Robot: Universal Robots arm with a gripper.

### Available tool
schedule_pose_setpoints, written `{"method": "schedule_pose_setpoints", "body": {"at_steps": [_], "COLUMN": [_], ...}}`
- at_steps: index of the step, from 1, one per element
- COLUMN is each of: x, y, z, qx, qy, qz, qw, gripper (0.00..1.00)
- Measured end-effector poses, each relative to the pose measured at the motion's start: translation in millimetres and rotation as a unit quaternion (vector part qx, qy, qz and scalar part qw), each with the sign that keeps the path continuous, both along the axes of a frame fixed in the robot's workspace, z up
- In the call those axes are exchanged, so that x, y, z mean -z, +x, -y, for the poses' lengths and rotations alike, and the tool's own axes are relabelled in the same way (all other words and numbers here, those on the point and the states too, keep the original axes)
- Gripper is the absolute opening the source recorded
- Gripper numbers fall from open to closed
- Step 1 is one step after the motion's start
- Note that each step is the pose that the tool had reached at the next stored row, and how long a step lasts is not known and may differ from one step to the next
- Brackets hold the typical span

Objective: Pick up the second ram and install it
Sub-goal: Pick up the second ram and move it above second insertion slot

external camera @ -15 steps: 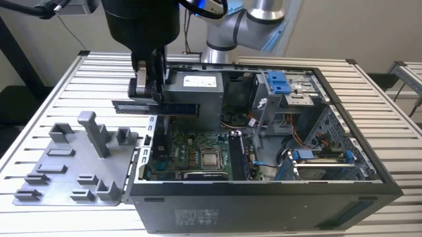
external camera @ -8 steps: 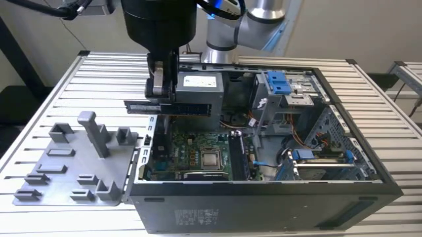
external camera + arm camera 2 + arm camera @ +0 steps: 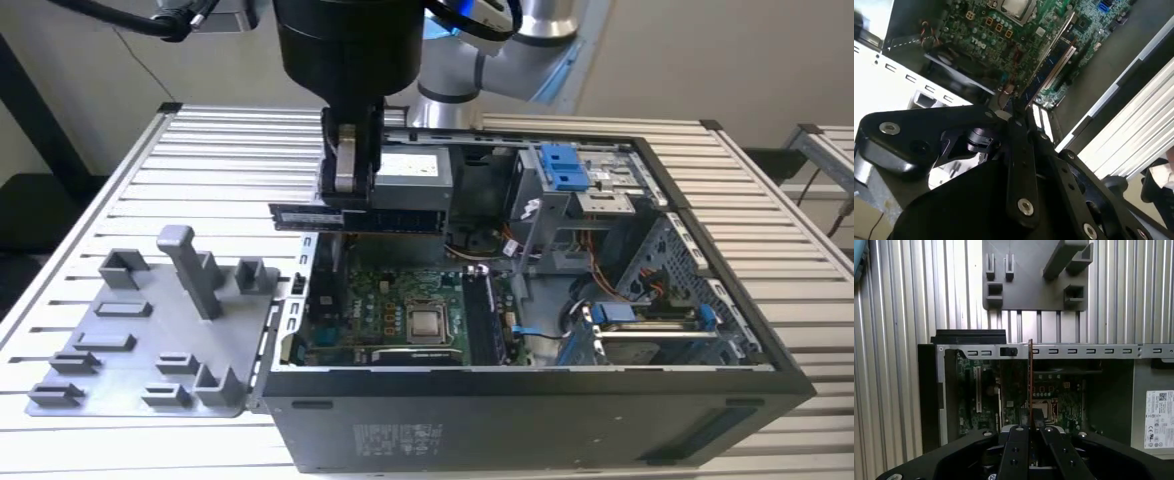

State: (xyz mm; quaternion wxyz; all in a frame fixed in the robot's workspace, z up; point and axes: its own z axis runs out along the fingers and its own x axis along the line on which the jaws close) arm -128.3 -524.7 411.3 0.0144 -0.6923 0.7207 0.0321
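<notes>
My gripper point(image 3: 350, 200) is shut on the second ram point(image 3: 400, 220), a long dark stick held level and lengthwise above the open computer case point(image 3: 534, 400). It hangs over the back left part of the green motherboard point(image 3: 387, 310), clear of the board. In the first wrist view the ram point(image 3: 1030, 385) shows edge-on, rising from between the gripper's point(image 3: 1030, 429) black fingers point(image 3: 1016, 445). In the second wrist view the ram point(image 3: 1046, 72) reaches out from the gripper point(image 3: 1018, 116) toward the memory slots point(image 3: 1066, 35).
A grey fixture plate point(image 3: 134, 380) with upright posts point(image 3: 187, 270) lies on the slatted table at the exterior view's left. Inside the case are a silver processor point(image 3: 429, 322), a power supply point(image 3: 414, 175), blue drive brackets point(image 3: 563, 165) and loose cables point(image 3: 627, 285).
</notes>
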Motion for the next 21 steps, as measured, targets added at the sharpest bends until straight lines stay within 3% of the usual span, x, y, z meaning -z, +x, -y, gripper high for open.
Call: {"method": "schedule_pose_setpoints", "body": {"at_steps": [21], "x": [0.0], "y": [58.5], "z": [0.0], "qx": [0.0], "qy": [0.0], "qz": [0.0], "qw": [1.0], "gripper": [0.14]}}
